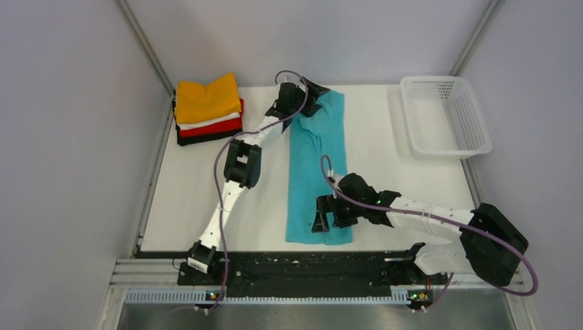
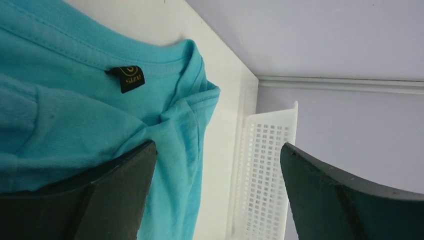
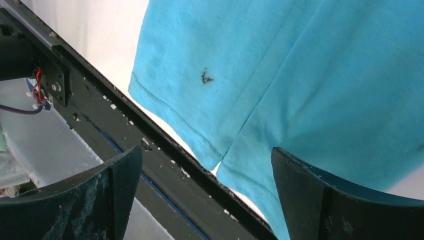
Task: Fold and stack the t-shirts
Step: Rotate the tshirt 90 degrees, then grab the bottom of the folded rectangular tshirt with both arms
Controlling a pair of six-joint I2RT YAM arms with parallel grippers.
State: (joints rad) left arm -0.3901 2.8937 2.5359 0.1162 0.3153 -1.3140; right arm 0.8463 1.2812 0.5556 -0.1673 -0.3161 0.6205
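A white counter [image 1: 392,192] is seen from above, with two robot arms reaching over it. A turquoise t-shirt [image 1: 317,172] lies flat in the middle. It is folded lengthwise into a long narrow strip that runs from the far edge toward the near edge.

The left end effector [image 1: 311,93] sits at the far end of the strip, by the collar. Its wrist view shows the fingers [image 2: 120,190] spread wide with nothing gripped, one of them over the cloth near a black size label [image 2: 126,77].

The right end effector [image 1: 324,218] is at the near end, over the hem — its jaws are also wide apart and hold nothing. A small dark mark [image 3: 206,76] shows on the cloth there. The hem lies close to a black rail [image 3: 150,145] along the counter's near edge.

At the far left corner stands a stack of folded t-shirts [image 1: 208,117] — orange on top, then white, red, and black at the bottom. A white perforated basket [image 1: 412,117] stands at the far right, well apart from the shirts.
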